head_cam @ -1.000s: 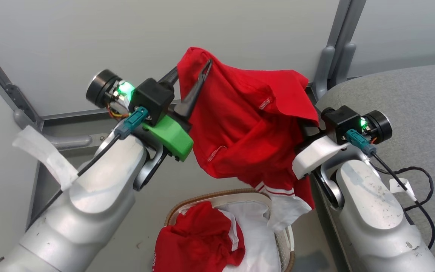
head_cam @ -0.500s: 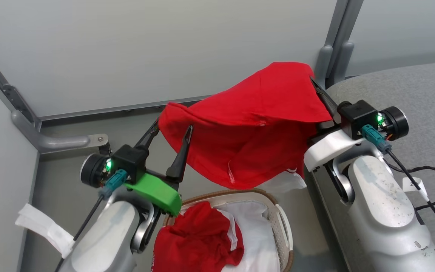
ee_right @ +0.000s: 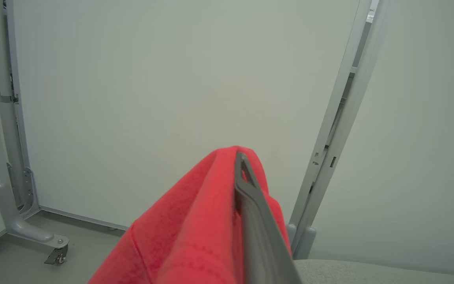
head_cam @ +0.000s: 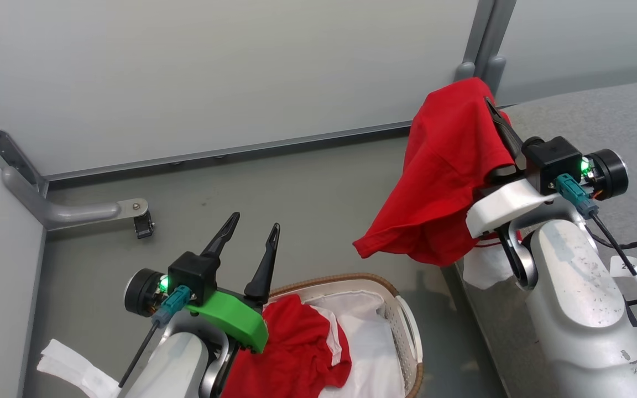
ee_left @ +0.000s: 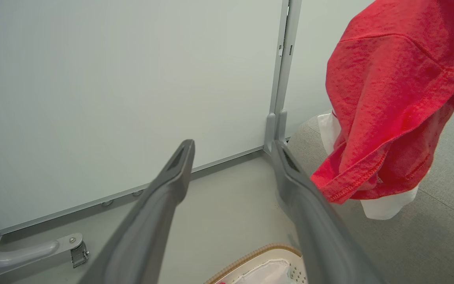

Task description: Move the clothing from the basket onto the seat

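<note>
At the right fingers (head_cam: 502, 128): pressed together on a fold of the red garment (head_cam: 445, 166), raised high, cloth draped over them and down the inner side of that wrist. Hanging as a long bundle, long axis roughly top to bottom, with a white panel peeking out at the lower end beside the forearm. Placed right at the rounded edge of the sofa (head_cam: 600, 116), mostly on the floor (head_cam: 296, 182) side as far as the head view tells. Not resting on the grey cushion yet.

At the left fingers (head_cam: 266, 264): spread wide, nothing between them, pointing up and away, low beside the basket (head_cam: 407, 326). Well apart from the raised cloth, seen up and to the right along the left wrist view.

Just past those open fingers, inside the basket: second red garment (head_cam: 296, 342), crumpled on the white liner (head_cam: 374, 342), partly hidden behind the green wrist cover (head_cam: 235, 326).

Probably a job for the right arm alone from here: sofa farther to the right, beyond the hanging bundle, so a swing that way before opening. Otherwise a likely slide down the sofa's front to the floor. For the piece left in the basket, left arm clearly nearer: below and just right of its fingers, calling for a turn down and inward.
</note>
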